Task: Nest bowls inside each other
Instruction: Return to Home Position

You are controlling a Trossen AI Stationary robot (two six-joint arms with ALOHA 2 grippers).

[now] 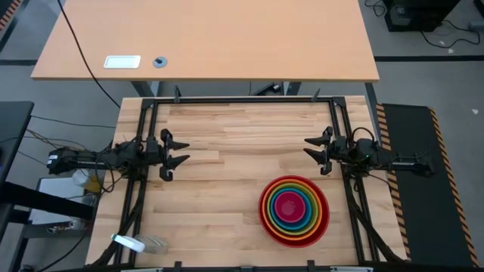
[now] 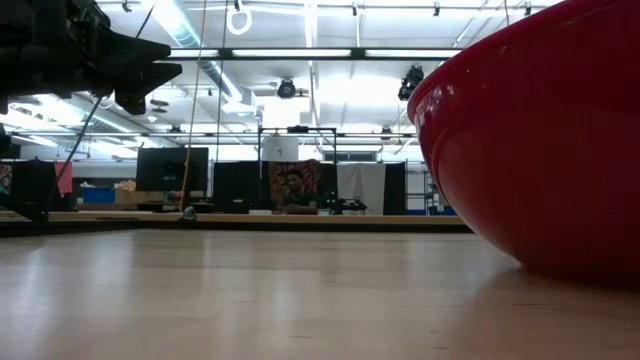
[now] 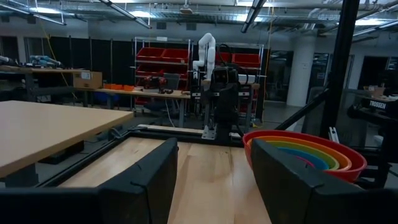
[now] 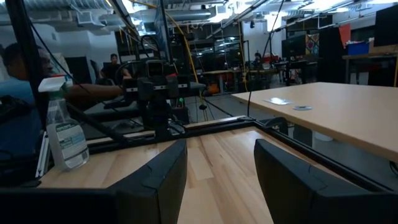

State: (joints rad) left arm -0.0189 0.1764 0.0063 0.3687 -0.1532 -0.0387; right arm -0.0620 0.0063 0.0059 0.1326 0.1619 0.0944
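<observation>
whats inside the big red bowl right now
Inside the red bowl sit the orange bowl, yellow bowl, lime green bowl, blue bowl and pink bowl, nested one in another, pink innermost. Only rims show of the outer ones; their floors are covered by the bowl within.

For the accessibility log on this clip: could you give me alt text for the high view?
Six bowls stand nested on the wooden table, on the right arm's side: the red bowl outermost, the pink bowl innermost. The left gripper and right gripper hang open and empty at opposite edges.
</observation>
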